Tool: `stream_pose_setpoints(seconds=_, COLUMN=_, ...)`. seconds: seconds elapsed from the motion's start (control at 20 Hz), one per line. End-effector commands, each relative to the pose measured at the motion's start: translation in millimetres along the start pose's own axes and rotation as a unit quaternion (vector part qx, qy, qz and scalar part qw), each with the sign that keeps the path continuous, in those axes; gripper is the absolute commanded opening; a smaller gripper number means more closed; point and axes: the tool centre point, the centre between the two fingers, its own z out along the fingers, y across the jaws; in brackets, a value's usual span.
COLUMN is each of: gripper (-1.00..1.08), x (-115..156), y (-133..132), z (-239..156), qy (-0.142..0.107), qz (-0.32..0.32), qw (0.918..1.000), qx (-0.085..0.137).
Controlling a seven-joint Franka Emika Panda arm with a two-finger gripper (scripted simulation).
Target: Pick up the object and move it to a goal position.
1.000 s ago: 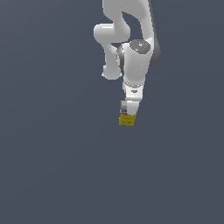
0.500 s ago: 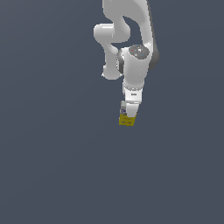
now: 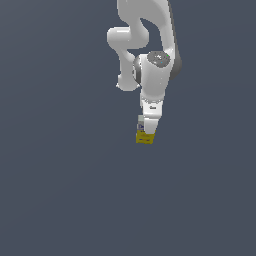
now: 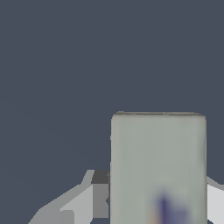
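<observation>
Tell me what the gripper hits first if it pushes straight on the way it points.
The carton: it already sits right at the gripper fingertips. Contact can't be confirmed; beyond lies only the plain grey floor.

Two cameras: one high and far, one riding my wrist.

The exterior view looks steeply down on me from well off, taking in my white arm (image 3: 150,55) and the plain grey floor (image 3: 60,190) around it. My wrist view faces along my fingers (image 4: 74,203), so near that the carton (image 4: 158,166) fills much of it. Both views share that carton (image 3: 145,136), my claw (image 3: 145,131) and the grey floor (image 4: 57,65).
</observation>
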Motion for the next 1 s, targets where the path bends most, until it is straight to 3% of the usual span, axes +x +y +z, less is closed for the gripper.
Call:
stream_pose_setpoints(seconds=0.0, gripper=-1.00, x=-2.4, y=0.6, z=-3.7, qy=0.000, qz=0.000, qw=1.0000, qx=0.000)
stream_pose_setpoints(seconds=0.45, gripper=-1.00, x=-32.4, y=5.5, z=-46.6, qy=0.001, qz=0.000, qw=1.0000, qx=0.000)
stream_pose_setpoints(seconds=0.95, gripper=-1.00, x=-96.0, y=16.6, z=-137.1, qy=0.002, qz=0.000, qw=1.0000, qx=0.000)
